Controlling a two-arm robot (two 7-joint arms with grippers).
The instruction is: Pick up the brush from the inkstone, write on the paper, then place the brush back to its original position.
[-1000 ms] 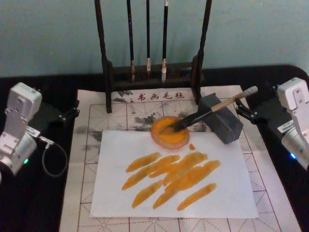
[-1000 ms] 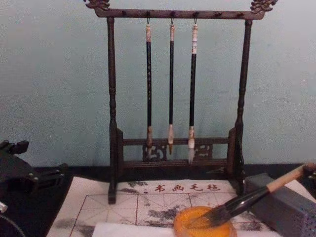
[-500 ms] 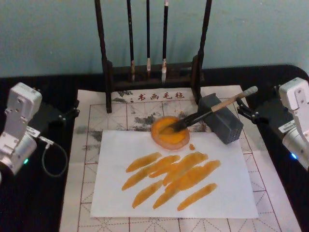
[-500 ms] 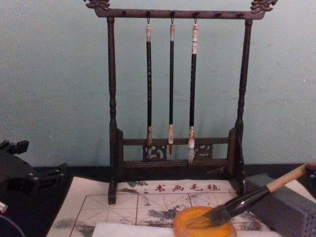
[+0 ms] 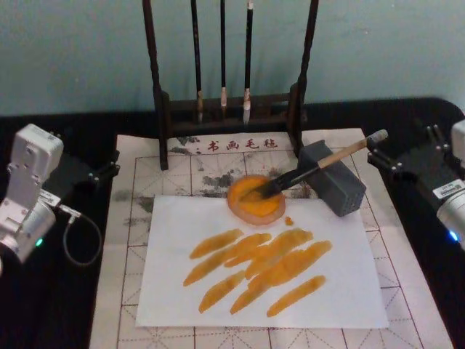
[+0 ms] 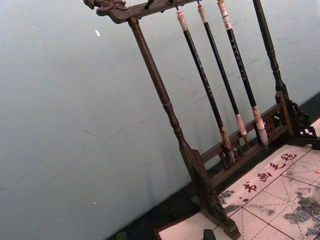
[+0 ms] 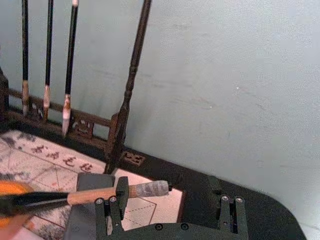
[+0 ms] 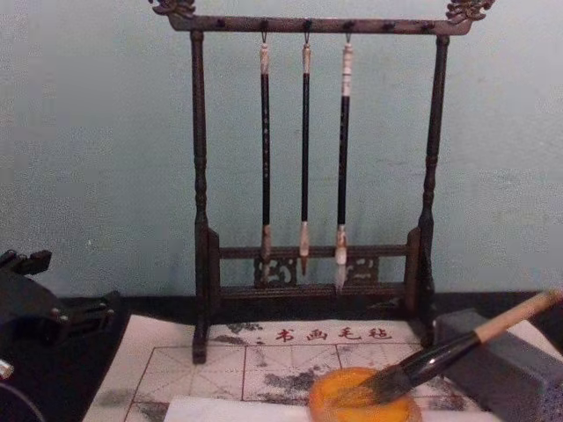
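Now the right hand sits by the tabletop's right edge, wide open and empty, just beside the white cap of the brush. Its bristles rest in the orange dish, handle propped on the grey block, beyond the far edge of the paper. At the left edge the left hand is parked.

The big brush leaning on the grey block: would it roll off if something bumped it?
Probably yes: the brush has a round handle just propped on the grey block, so a nudge could roll it. Its bristles in the orange dish would likely bend softly and smear.
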